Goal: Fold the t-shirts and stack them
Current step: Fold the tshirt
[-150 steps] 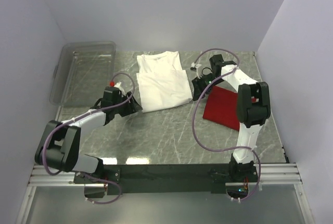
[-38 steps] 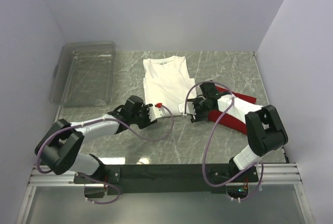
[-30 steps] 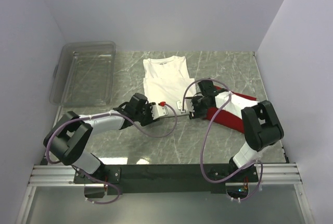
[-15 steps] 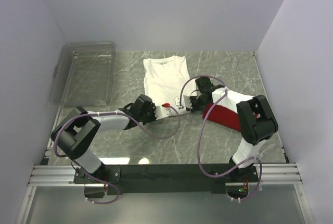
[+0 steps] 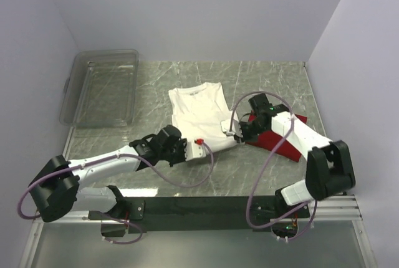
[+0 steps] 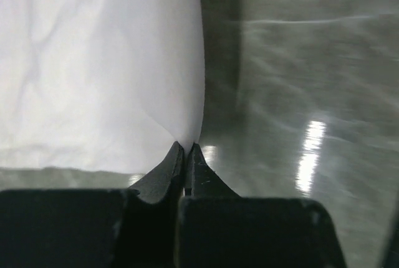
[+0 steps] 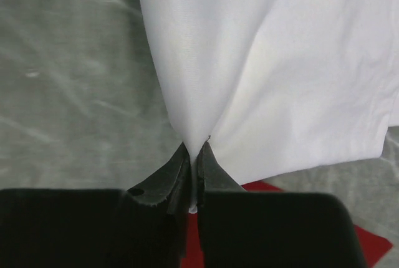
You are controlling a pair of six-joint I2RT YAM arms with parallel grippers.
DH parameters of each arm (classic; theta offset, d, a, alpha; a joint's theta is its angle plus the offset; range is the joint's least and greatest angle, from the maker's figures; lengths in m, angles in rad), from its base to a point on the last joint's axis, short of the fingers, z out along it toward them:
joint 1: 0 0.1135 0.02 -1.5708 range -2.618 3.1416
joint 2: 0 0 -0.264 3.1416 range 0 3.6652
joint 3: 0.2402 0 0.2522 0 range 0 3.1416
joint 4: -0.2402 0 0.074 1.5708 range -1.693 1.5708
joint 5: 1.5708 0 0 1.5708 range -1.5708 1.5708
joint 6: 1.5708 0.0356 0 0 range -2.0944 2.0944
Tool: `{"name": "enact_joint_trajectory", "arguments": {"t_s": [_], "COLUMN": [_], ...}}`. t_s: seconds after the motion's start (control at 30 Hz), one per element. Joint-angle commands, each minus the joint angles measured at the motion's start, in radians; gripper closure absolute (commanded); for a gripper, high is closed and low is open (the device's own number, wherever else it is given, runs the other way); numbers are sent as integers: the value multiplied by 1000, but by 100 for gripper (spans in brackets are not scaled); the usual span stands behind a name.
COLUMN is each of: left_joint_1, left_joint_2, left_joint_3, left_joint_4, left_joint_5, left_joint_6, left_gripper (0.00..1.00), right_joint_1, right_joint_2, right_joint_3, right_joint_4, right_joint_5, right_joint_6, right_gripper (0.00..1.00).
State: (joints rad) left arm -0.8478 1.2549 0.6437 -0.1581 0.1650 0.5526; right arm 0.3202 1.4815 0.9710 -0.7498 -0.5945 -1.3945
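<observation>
The white t-shirt (image 5: 198, 111) lies folded lengthwise in the middle of the table, collar toward the back wall. My left gripper (image 5: 189, 150) is shut on its near left corner; the left wrist view shows white cloth (image 6: 100, 75) pinched at the left gripper (image 6: 186, 148). My right gripper (image 5: 235, 132) is shut on the near right corner, where the right wrist view shows the white t-shirt (image 7: 280, 68) bunched into the right gripper (image 7: 194, 151). The red t-shirt (image 5: 280, 136) lies folded on the right, partly under the right arm, and shows below the jaws as red cloth (image 7: 349, 246).
A clear plastic bin (image 5: 103, 87) stands at the back left. The marble table (image 5: 249, 168) shows bare in front of the shirts. Grey walls close in the back and both sides. Purple cables loop off both arms.
Both grippers closed on the white shirt's near corners. They then drew toward the table's front, pulling the shirt nearer and slightly askew.
</observation>
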Motion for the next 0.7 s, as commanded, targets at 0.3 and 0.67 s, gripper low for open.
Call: {"name": "enact_joint_trajectory", "arguments": {"t_s": [0.3, 0.67], "left_joint_1": [-321, 150], "left_joint_2": [-72, -83], "left_joint_3": [216, 246], "left_joint_4": [-412, -238], "left_joint_5": [176, 84], "left_joint_6": [-229, -42], "left_gripper": [99, 100], "right_joint_1": [-3, -3], "right_joint_2": [-409, 52], "right_joint_3": [-89, 351], "right_joint_4": [-428, -152], "right_joint_5": [-119, -83], "right_joint_6": [6, 440], "right_gripper": [100, 100]}}
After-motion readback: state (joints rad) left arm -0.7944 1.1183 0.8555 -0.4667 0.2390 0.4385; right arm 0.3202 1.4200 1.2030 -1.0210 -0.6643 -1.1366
